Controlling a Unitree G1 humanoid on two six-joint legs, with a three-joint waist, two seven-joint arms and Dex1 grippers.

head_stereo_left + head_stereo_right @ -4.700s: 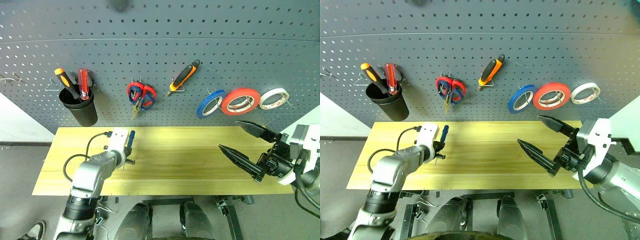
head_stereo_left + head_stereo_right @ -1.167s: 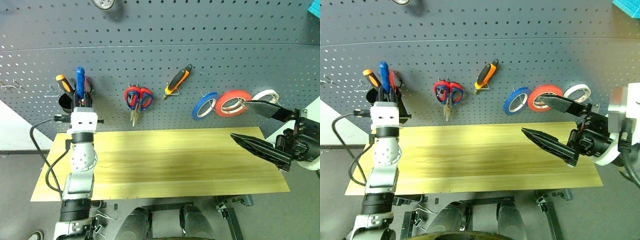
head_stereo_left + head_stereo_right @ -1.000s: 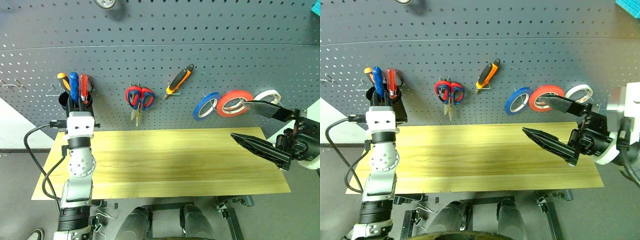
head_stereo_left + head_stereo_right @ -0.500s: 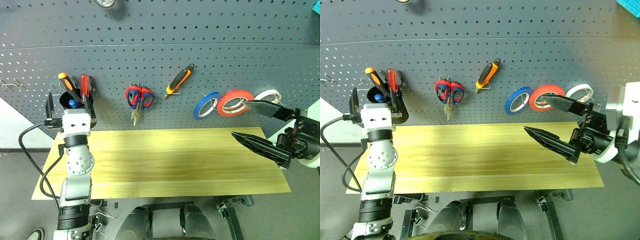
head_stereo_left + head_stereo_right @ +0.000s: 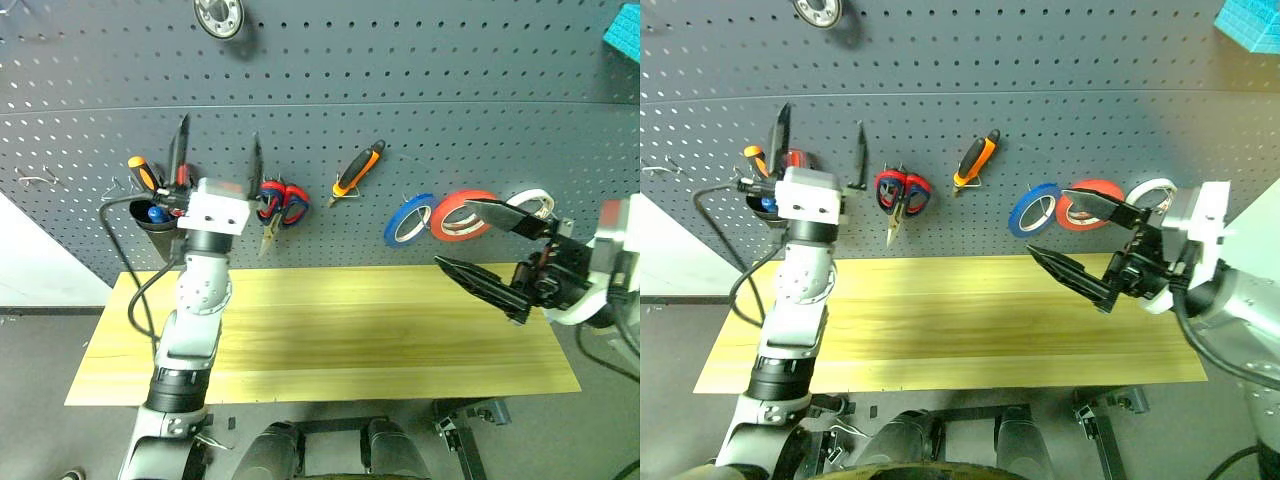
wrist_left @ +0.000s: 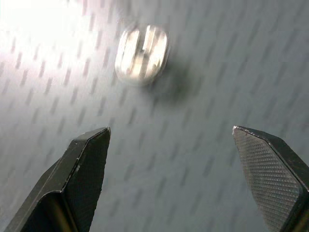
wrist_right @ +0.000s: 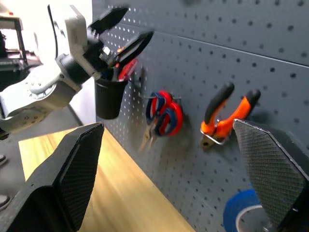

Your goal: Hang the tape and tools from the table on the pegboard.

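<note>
- The pegboard point(image 5: 420, 80) is a dark grey panel standing upright behind the scene's far edge and spanning its whole width.
- The table point(image 5: 330, 340) of light yellowish wood lies just in front of the pegboard, and its top is bare.
- The left gripper point(image 5: 214, 160) is raised in front of the pegboard at the left, pointing upward, its two black fingers spread apart with nothing between them.
- The right gripper point(image 5: 480, 245) hangs over the right end of the table, pointing left, its two fingers wide apart and empty.
- A black cup point(image 5: 158, 220) hangs on the pegboard at far left, just left of the left gripper.
- The blue-handled screwdriver point(image 5: 153, 212) sits inside that cup, beside an orange-handled screwdriver point(image 5: 143, 172).
- The red-orange roll point(image 5: 458, 218) hangs on the pegboard at the right, partly behind the right gripper's upper finger.
- The blue roll of tape point(image 5: 409, 220) hangs on a hook just left of the red-orange roll.
- A white roll point(image 5: 532, 203) hangs right of the red-orange one.
- The pliers point(image 5: 356, 172) hang tilted near the middle of the pegboard, orange-and-black handles upward.
- One pair of scissors point(image 5: 280, 203) hangs between the left gripper and the pliers, red and dark blue handles, blades pointing down.
- A round metal piece point(image 5: 219, 16) sits high on the pegboard above the left gripper.
</note>
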